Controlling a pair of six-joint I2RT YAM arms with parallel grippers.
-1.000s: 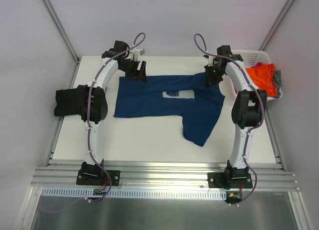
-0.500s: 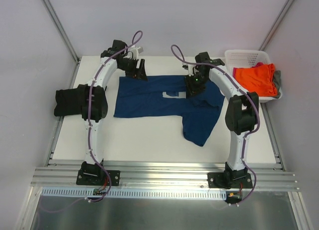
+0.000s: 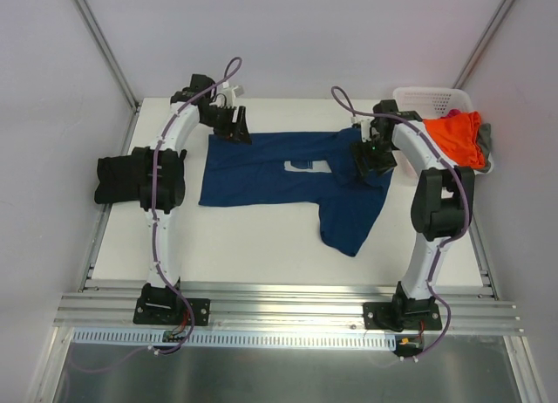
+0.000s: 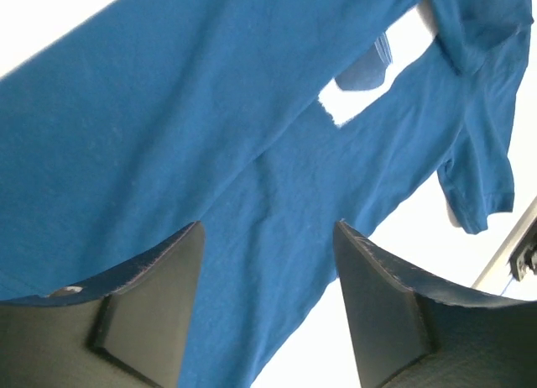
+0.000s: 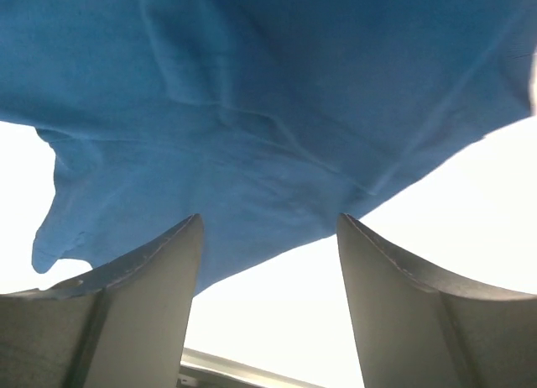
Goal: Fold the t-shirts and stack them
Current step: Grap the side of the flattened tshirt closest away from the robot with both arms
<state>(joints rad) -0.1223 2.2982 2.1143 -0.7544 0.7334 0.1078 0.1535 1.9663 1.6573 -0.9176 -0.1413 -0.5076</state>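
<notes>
A navy blue t-shirt (image 3: 288, 176) lies spread on the white table with a pale print (image 3: 307, 166) showing in a gap at its middle. One part (image 3: 349, 220) hangs toward the near side. My left gripper (image 3: 234, 124) is open over the shirt's far left corner; in the left wrist view the cloth (image 4: 252, 136) lies below the spread fingers, gripper (image 4: 268, 228). My right gripper (image 3: 370, 156) is open over the shirt's right end, and its wrist view shows the shirt's edge (image 5: 268, 94) under the empty gripper (image 5: 268, 220). More t-shirts, orange (image 3: 458, 137) on top, fill the basket.
The white plastic basket (image 3: 433, 96) stands at the far right corner, with grey cloth (image 3: 486, 143) hanging over its right rim. A black bundle (image 3: 113, 178) lies at the table's left edge beside my left arm's elbow. Bare white table (image 3: 253, 246) shows in front of the shirt.
My right gripper went from shut to open. It swung left over the shirt, then back to the right end. The left gripper shifted slightly toward the far left.
</notes>
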